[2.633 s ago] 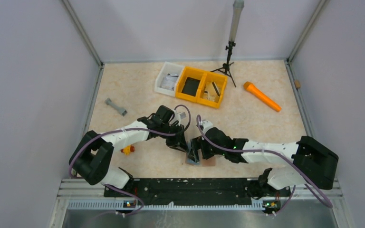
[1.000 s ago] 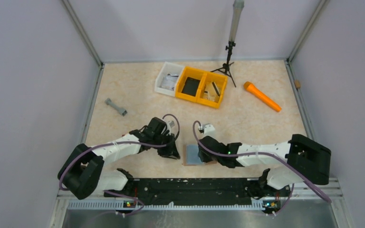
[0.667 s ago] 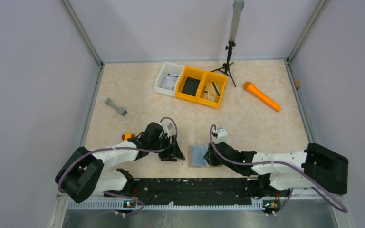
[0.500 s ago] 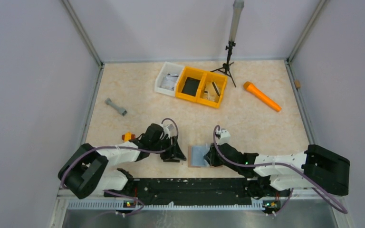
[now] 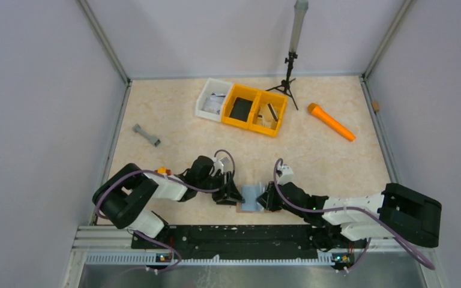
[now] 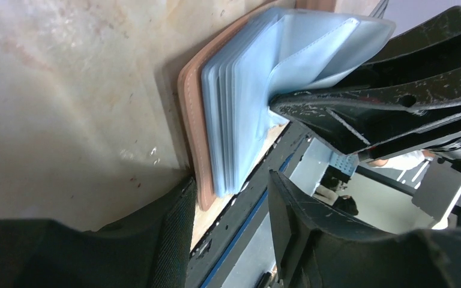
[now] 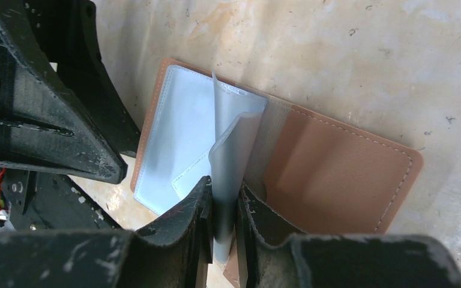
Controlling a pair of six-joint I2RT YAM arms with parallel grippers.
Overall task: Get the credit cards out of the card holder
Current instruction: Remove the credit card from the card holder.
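While the card holder (image 7: 336, 174) lies open at the near edge of the counter (image 5: 186, 120), the right gripper (image 7: 225, 187) clenches one pale inner leaf upright, seemingly exposing pockets; the left gripper (image 6: 229, 183) sits released at its edge.

Lit softly and evenly from above in the overhead view. Sharp across the pale surface (image 5: 174, 120), with only faint shadows under the arms (image 5: 169, 187). Dark and blurred low in the left wrist view, around the left hand (image 6: 231, 231), with soft shadow beside the card holder (image 6: 191, 108). Out of focus at the right hand (image 7: 223, 210) in the right wrist view, crisp and bright beyond.
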